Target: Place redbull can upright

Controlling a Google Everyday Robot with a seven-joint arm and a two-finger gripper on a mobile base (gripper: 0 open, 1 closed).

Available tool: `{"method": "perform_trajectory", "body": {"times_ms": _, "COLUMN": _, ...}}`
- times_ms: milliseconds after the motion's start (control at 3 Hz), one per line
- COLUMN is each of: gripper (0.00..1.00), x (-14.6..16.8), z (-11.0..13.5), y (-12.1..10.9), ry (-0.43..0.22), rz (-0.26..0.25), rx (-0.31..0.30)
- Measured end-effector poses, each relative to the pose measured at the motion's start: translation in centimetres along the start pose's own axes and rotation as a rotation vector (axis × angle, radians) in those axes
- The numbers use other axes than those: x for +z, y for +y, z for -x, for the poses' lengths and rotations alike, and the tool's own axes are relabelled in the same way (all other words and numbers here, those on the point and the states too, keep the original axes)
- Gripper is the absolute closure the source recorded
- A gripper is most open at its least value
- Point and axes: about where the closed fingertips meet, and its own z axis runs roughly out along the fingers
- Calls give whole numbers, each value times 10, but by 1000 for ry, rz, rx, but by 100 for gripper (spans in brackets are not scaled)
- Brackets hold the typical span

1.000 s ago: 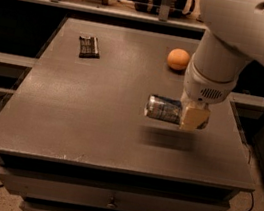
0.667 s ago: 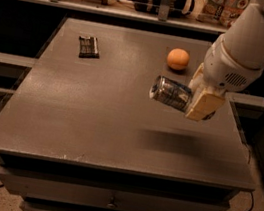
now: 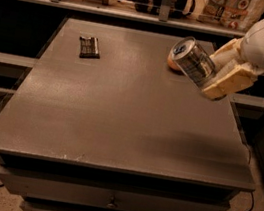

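The gripper (image 3: 214, 67), clamped around the redbull can (image 3: 191, 60), has lifted it off the table (image 3: 119, 120) below and begun tilting it; standing it upright remains.

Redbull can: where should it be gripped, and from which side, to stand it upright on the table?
Across its round side wall, coming from the side, leaving both flat ends free. The gripper holds the redbull can so, tilted in the air over the right rear of the table.
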Motion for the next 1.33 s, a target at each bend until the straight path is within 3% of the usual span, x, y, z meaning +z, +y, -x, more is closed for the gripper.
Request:
{"method": "perform_trajectory", "body": {"times_ms": 333, "gripper": 100, "x": -14, "z": 28, "y": 3, "ry": -189, "rz": -20, "rx": 28}}
{"method": "perform_trajectory", "body": {"times_ms": 667, "gripper": 100, "x": -22, "z": 53, "y": 11, "ry": -329, "rz": -89, "rx": 124}}
{"method": "perform_trajectory", "body": {"times_ms": 1000, "gripper": 100, "x": -22, "z": 55, "y": 0, "ry": -357, "rz": -139, "rx": 149}}
{"method": "perform_trajectory", "body": {"times_ms": 1333, "gripper": 100, "x": -22, "z": 55, "y": 0, "ry": -356, "rz": -139, "rx": 147}}
